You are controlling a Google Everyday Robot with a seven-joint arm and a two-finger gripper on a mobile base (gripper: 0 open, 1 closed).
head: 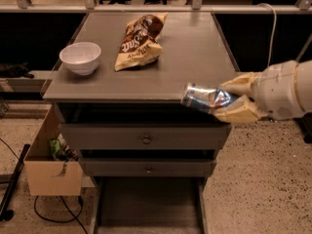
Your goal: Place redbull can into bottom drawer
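Observation:
My gripper (229, 100) comes in from the right and is shut on the redbull can (204, 97). The can is slim, blue and silver, and lies on its side between the cream fingers (239, 113). It hangs in the air in front of the cabinet's front right edge, a little higher than the countertop rim. The bottom drawer (148, 206) is pulled out at the foot of the cabinet, a wide shallow tray with a dark floor, below and to the left of the can.
A brown-and-yellow chip bag (139, 43) and a white bowl (80, 57) sit on the grey countertop (195, 48). Two upper drawers with round knobs (146, 140) are shut. A cardboard box (51, 165) stands on the floor at the left, with cables beside it.

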